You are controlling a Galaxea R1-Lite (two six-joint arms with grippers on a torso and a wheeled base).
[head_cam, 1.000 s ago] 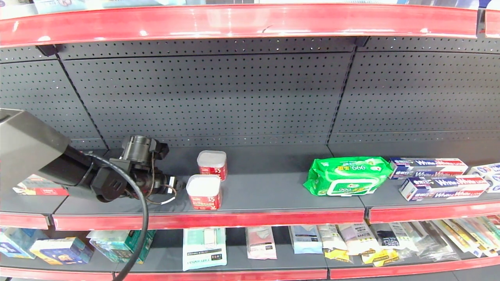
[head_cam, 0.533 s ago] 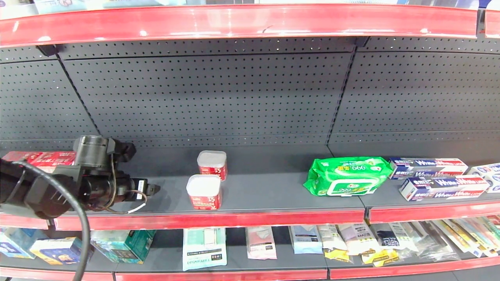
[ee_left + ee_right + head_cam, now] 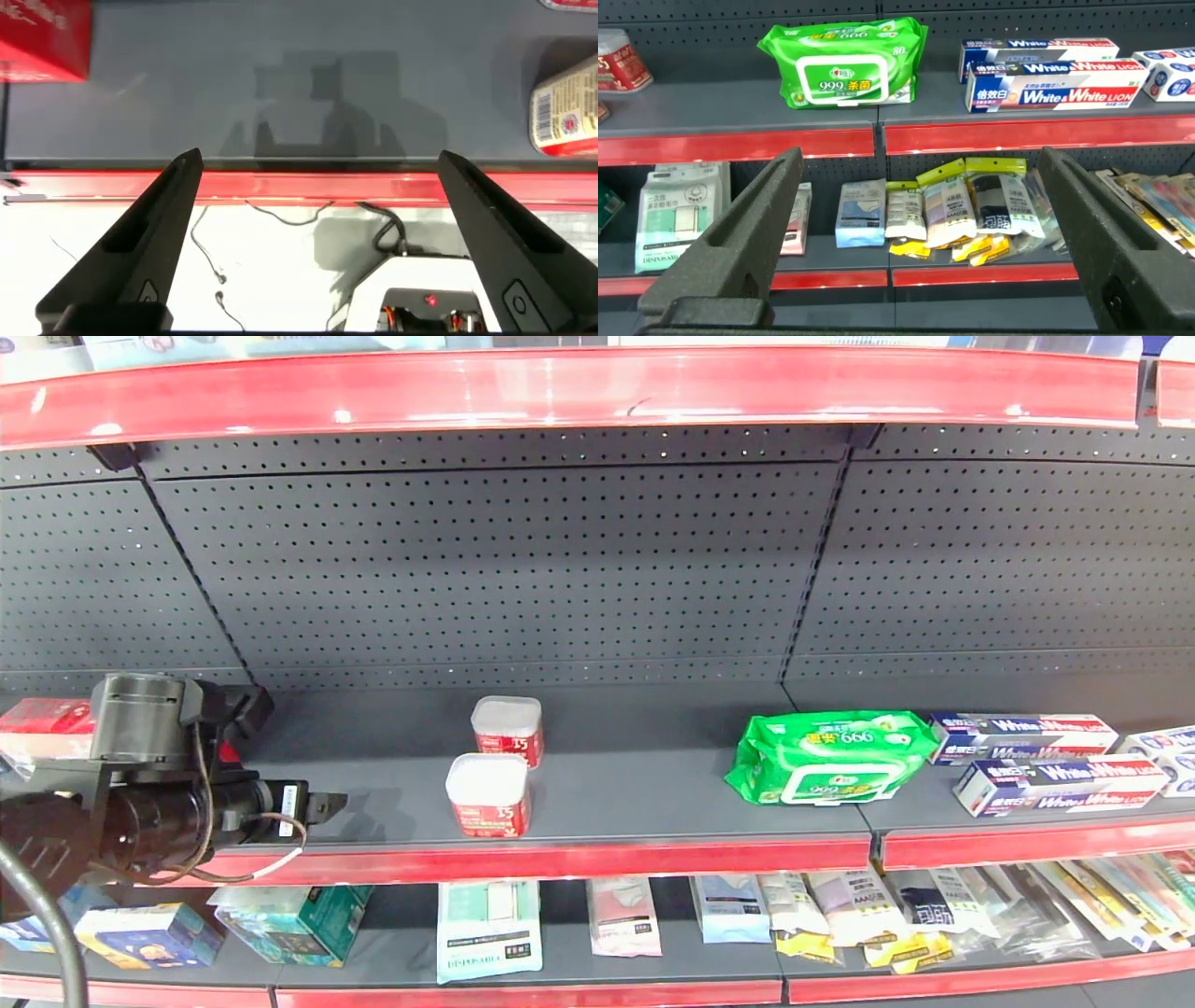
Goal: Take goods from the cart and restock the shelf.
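Two red tubs with white lids stand on the grey shelf [image 3: 644, 784], one [image 3: 487, 793] at the front and one [image 3: 506, 728] behind it. My left gripper [image 3: 324, 802] hovers at the shelf's red front edge, well to the left of the front tub. It is open and holds nothing; in the left wrist view its fingers [image 3: 177, 191] spread wide over the edge, with a tub [image 3: 565, 117] off to one side. My right gripper [image 3: 922, 163] is open and empty, back from the shelf, facing a green wipes pack [image 3: 842, 65].
The green wipes pack [image 3: 831, 756] and white toothpaste boxes [image 3: 1060, 784] lie on the shelf's right part. A red box [image 3: 42, 719] sits at the far left. The lower shelf [image 3: 560, 980] holds packets and boxes. A red-edged shelf [image 3: 560, 387] runs overhead.
My left arm has drawn back to the left, away from the front tub. Both tubs stay where they were.
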